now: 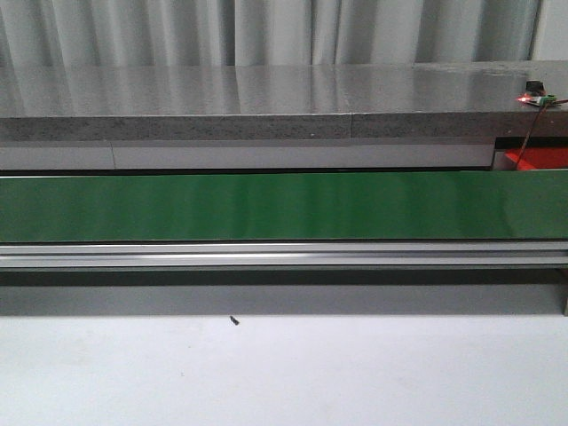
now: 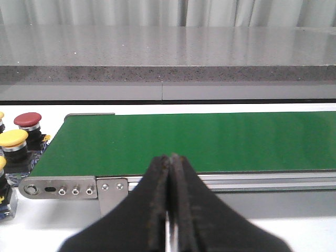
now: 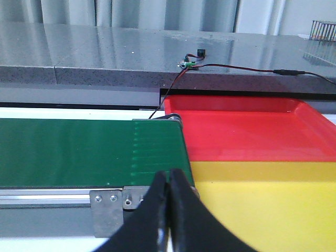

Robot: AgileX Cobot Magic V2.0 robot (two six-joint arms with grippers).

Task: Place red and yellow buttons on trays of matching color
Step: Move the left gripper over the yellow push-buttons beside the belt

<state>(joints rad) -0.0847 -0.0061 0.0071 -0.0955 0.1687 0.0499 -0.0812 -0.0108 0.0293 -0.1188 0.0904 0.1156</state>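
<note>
Left gripper (image 2: 169, 210) clenched, empty, just short of green belt (image 2: 210, 142); red button (image 2: 28, 119) and yellow button (image 2: 13, 138) off beyond the belt end. Right gripper (image 3: 169, 210) clenched, empty; yellow tray (image 3: 262, 205) beside it, red tray (image 3: 241, 131) farther.

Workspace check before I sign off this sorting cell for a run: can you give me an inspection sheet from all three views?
Surface: green conveyor belt bare along its whole visible length; white table in front.
Job's things: red button and yellow button stand off the belt's left end, more cut off at the frame edge; red tray and yellow tray sit at the belt's right end, nothing in their visible parts.
Clutter: small dark speck on the table.
Grippers: left gripper and right gripper both shut, holding nothing.
Cables: thin wire from a small module on the grey ledge.
Surroundings: grey ledge, curtain behind.
</note>
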